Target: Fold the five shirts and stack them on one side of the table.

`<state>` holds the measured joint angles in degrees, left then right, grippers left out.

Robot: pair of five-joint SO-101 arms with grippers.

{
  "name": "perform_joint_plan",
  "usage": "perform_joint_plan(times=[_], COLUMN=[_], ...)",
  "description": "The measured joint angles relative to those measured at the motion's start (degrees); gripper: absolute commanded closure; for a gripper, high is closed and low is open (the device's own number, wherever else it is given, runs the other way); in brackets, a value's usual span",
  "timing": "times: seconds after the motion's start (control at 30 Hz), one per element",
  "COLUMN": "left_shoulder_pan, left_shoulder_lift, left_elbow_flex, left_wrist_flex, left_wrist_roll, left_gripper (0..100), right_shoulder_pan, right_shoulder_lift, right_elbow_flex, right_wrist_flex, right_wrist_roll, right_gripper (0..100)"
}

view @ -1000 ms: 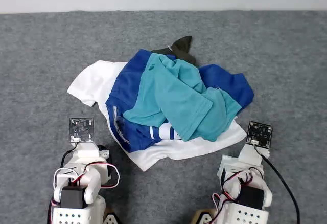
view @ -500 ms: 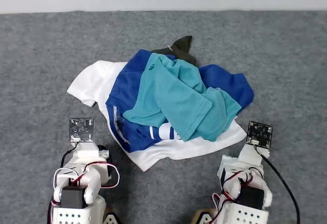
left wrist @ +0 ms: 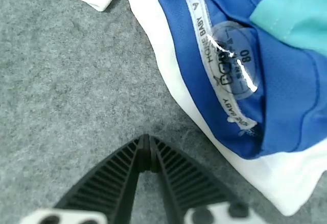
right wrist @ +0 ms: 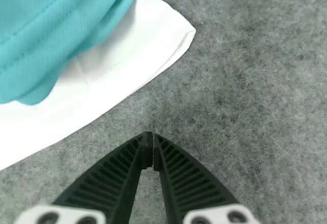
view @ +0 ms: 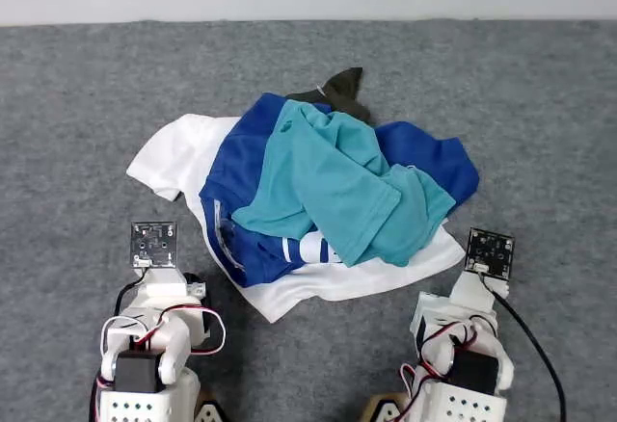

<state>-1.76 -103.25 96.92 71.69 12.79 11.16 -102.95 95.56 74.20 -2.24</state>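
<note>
The shirts are heaped in one loose pile in the middle of the table (view: pixel 87 75), none folded. The white shirt (view: pixel 174 157) is spread at the bottom, long axis running diagonally from far left to near right. The blue shirt (view: pixel 241 196) is laid over it, collar turned toward the left arm, with the teal shirt (view: pixel 328 176) draped on top. A dark shirt (view: pixel 342 90) is mostly buried at the far edge, so its shape can't really be made out. The left gripper (left wrist: pixel 149 155) and right gripper (right wrist: pixel 152 152) are both pinched closed on nothing, over bare table beside the white hem.
</note>
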Motion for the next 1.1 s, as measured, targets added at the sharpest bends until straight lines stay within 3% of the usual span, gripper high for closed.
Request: perform_joint_plan(times=[0.6, 0.83, 1.1], left_shoulder_pan=[0.09, 4.57, -1.41], left_shoulder_lift=[0.00, 0.00, 0.00], left_elbow_flex=[0.00, -0.26, -4.57], left_wrist_flex=[0.00, -1.67, -6.68], left_wrist_roll=[0.00, -0.26, -18.64], left_gripper=[98, 98, 98], right_shoulder_pan=[0.00, 0.00, 0.00], right_shoulder_lift=[0.00, 0.00, 0.00], right_elbow_flex=[0.00, 0.00, 0.00], right_wrist_flex=[0.00, 0.00, 0.00], right_wrist_roll=[0.00, 0.00, 0.00], right_gripper=[98.9, 98.9, 98.9])
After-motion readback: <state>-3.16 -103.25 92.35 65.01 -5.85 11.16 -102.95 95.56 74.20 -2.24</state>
